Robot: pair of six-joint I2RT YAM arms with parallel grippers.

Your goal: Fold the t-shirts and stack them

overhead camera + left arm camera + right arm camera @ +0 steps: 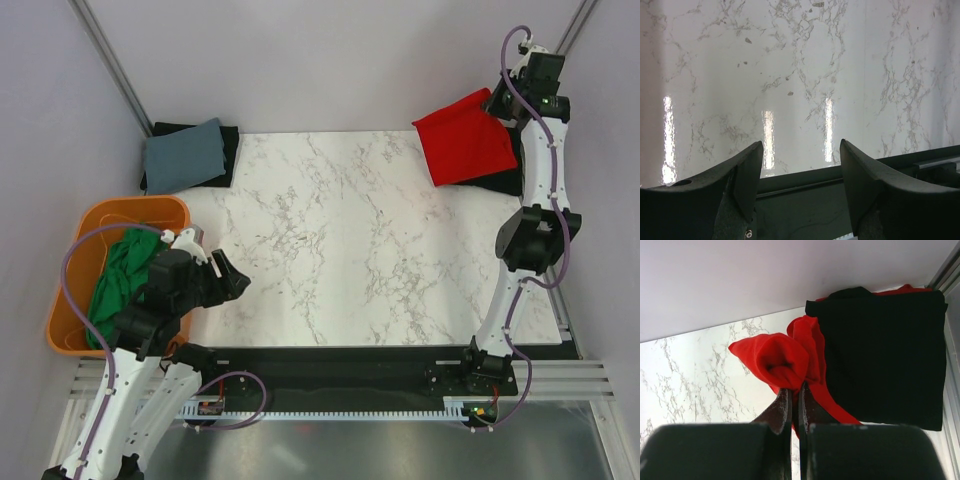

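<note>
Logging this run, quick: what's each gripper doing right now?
Left gripper: open, holding nothing.
Right gripper: closed on the red shirt.

Near left: orange plastic basket [120, 208] with crumpled green t-shirt [115, 275] inside. Far left: folded grey t-shirt [185, 152]. Far right: red t-shirt [465, 135].

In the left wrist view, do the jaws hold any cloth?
No, the left jaws stand open and empty, with only the marble table showing between them.
</note>
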